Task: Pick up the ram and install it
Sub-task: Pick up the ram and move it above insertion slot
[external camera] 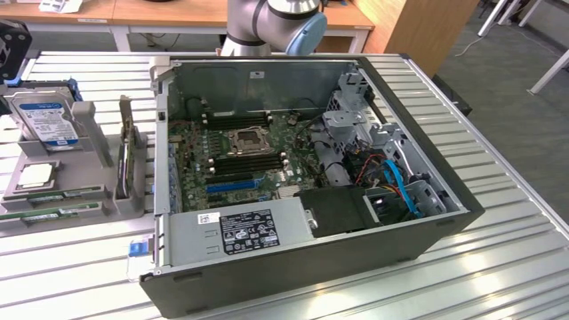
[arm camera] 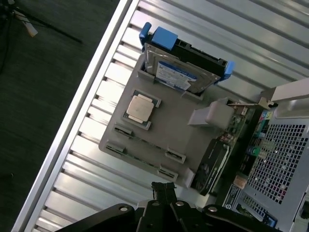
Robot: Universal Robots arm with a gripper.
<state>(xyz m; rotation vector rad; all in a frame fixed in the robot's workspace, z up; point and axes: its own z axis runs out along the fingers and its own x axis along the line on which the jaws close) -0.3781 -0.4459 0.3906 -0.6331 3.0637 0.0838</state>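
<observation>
Notes from the remote station.

The open computer case (external camera: 294, 287) sat nearest on the slatted metal table (external camera: 507, 267). Its power supply (external camera: 191, 237) ran along the case's near edge. It carried a black label (external camera: 249, 230) and a white barcode sticker (external camera: 207, 217), and I could not read the print on either.

A grey holder tray (external camera: 89, 170) lay by the table's edge at the exterior view's left.
- The near ram stick (external camera: 53, 214) stood on edge along the tray's near edge, green with a white sticker.
- The far ram stick (external camera: 64, 194) stood just behind it and parallel.
- Behind them, a processor (external camera: 36, 175) sat in a square pocket.
- An expansion card (external camera: 127, 157) stood on edge on the tray's side toward the case.
- A hard drive (external camera: 44, 120) leaned at the tray's far edge. It had a blue-and-white label with writing too small to read.

In the wrist view, the gripper (arm camera: 164, 189) hung above the tray's corner where the ram edge meets the card side. The jaws were drawn together with nothing between them, and they touched neither stick.

Inside the case I logged the motherboard (external camera: 200, 160), a bare processor socket (external camera: 246, 141) and a blue cable (external camera: 400, 187).

The arm (external camera: 266, 23) rose at the table's far edge. Wooden desks (external camera: 178, 13) and grey carpet (external camera: 516, 67) lay beyond.
</observation>
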